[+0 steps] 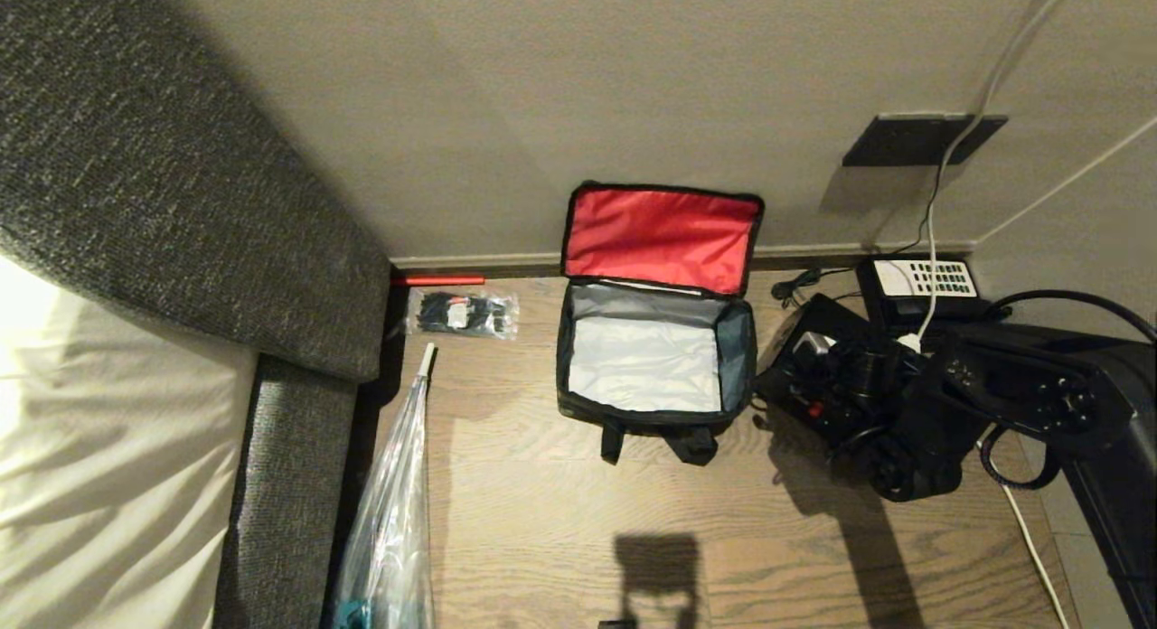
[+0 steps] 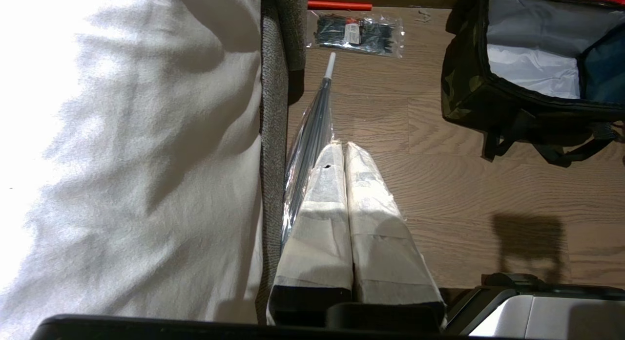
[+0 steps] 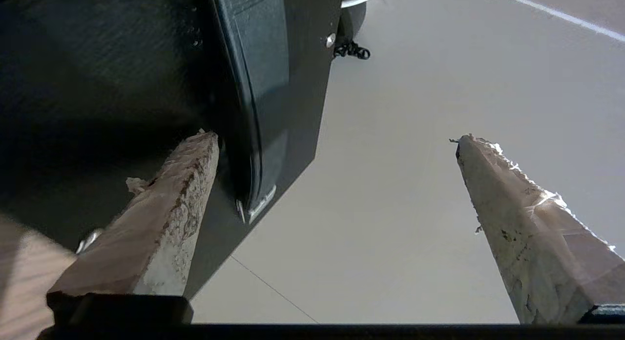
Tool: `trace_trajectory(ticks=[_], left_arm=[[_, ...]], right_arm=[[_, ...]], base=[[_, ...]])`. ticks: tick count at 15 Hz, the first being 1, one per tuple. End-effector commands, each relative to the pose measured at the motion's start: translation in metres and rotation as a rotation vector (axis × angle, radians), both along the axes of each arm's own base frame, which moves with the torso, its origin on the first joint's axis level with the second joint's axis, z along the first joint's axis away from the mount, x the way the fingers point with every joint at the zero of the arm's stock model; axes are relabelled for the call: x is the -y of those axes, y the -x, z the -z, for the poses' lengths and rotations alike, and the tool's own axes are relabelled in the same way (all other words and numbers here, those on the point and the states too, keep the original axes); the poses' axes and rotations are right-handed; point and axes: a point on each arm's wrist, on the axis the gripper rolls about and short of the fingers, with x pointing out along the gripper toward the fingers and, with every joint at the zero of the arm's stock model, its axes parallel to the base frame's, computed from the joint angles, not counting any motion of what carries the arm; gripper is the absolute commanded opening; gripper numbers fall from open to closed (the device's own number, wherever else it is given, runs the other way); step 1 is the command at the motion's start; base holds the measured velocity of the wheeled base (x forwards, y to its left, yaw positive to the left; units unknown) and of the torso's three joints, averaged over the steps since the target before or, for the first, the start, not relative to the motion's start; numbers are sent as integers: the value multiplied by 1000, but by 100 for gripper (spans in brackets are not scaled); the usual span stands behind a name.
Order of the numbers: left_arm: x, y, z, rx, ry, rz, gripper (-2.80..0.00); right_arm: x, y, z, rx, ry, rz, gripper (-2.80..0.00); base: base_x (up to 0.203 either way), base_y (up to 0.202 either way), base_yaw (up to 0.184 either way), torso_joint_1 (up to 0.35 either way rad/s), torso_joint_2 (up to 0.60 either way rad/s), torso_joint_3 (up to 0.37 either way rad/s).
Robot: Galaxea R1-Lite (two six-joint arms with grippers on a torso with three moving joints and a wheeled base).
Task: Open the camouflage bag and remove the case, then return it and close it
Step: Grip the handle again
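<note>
a: what does the right wrist camera see?
b: the right gripper (image 3: 337, 144) with its taped fingers (image 3: 166, 218) spread wide, nothing between them.
a: and the case (image 3: 122, 86)?
b: black, filling one side; one fingertip lies against its face beside the grey handle bar (image 3: 259, 86). the other finger stands well apart before the plain beige wall (image 3: 415, 135).
</note>
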Motion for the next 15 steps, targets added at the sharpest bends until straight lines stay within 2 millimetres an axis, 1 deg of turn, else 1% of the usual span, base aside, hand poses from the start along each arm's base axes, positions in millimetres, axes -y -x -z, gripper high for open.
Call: trace_trajectory(ticks=[1, 5, 7, 8, 9, 10, 13, 14, 15], left_arm=[[0, 0, 0, 3, 0, -2, -280], [0, 0, 0, 3, 0, -2, -280], [0, 0, 0, 3, 0, -2, -280], [0, 0, 0, 3, 0, -2, -280], [0, 0, 0, 4, 0, -2, -280], [0, 0, 0, 4, 0, -2, -280], [0, 0, 0, 4, 0, -2, -280], [0, 0, 0, 3, 0, -2, -280], [0, 0, 0, 4, 0, -2, -280]], right_arm=[[4, -8, 5, 1, 14, 17, 0], [28, -26, -2, 49, 34, 72, 0], [43, -38, -9, 86, 46, 107, 0], [54, -43, -11, 96, 55, 130, 0], [59, -45, -10, 89, 65, 141, 0], [61, -47, -8, 90, 68, 145, 0], [63, -54, -12, 119, 72, 151, 0], [63, -53, -10, 110, 75, 151, -51], [63, -53, -11, 115, 74, 151, -280]], base=[[0, 0, 0, 0, 0, 0], [0, 0, 0, 0, 0, 0], [0, 0, 0, 0, 0, 0], [0, 0, 0, 0, 0, 0], [0, 0, 0, 0, 0, 0], [0, 0, 0, 0, 0, 0], [0, 0, 0, 0, 0, 0], [0, 0, 0, 0, 0, 0], [0, 0, 0, 0, 0, 0]])
